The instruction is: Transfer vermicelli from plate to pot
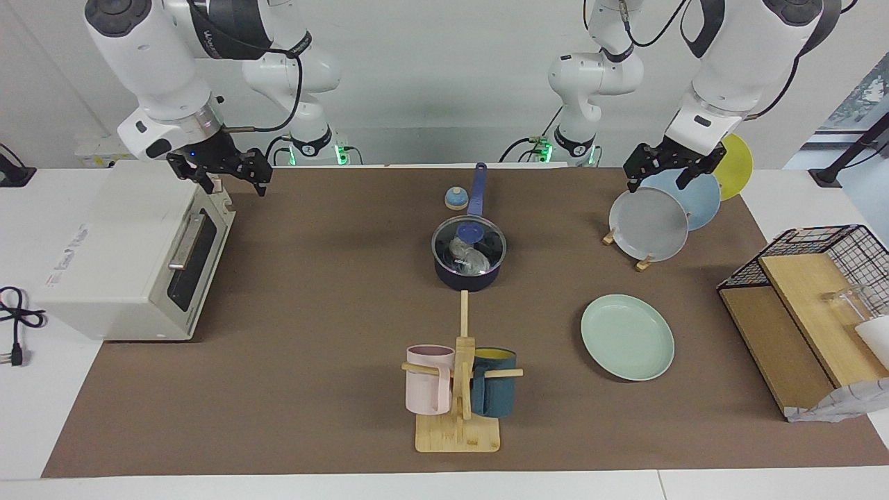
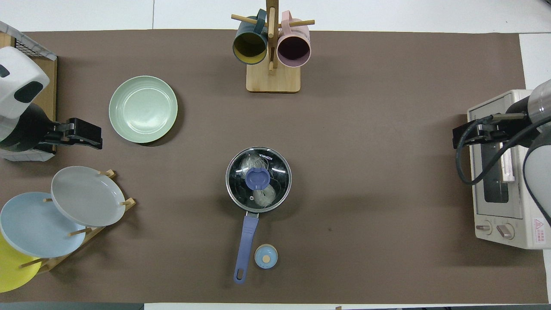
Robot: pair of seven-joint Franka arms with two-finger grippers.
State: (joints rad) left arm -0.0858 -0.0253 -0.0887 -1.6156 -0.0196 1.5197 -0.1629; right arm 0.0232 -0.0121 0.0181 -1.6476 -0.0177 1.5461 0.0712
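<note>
**Already in the pot: vermicelli sitting under the glass lid**

Nearest the robots, the two pincers are hanging over the tabletop's ends. The left pincer (image 1: 660, 171) is hovering with its fingers spread and nothing in them, over the rack of plates (image 1: 649, 223) at the left arm's end, where a grey, a light blue and a yellow plate are leaning on wooden pegs. The right pincer (image 1: 223, 170) is likewise standing released and empty, over the corner of the white toaster oven (image 1: 132, 250) at the right arm's end.

Close to the robots in the middle of the brown mat (image 1: 312, 312), a small blue round timer (image 2: 266, 256) is lying just beside the pot's long blue handle. The pot (image 1: 467, 255) is sitting a little farther out, its handle pointing toward the robots. A glass lid (image 2: 258, 178) with a blue knob is resting on it, and the vermicelli (image 2: 262, 196) is showing through the glass as whitish bundles inside.

Farther again, toward the left arm's end, the plate (image 1: 627, 337) is lying flat on the mat with nothing on it, well apart from the pot. A wire basket with wooden boards (image 1: 809, 305) is standing at that same end.

Farthest from the robots, a wooden mug stand (image 1: 458, 410) is holding a pink mug (image 1: 429, 380) and a dark teal mug (image 1: 494, 392) on its pegs.
</note>
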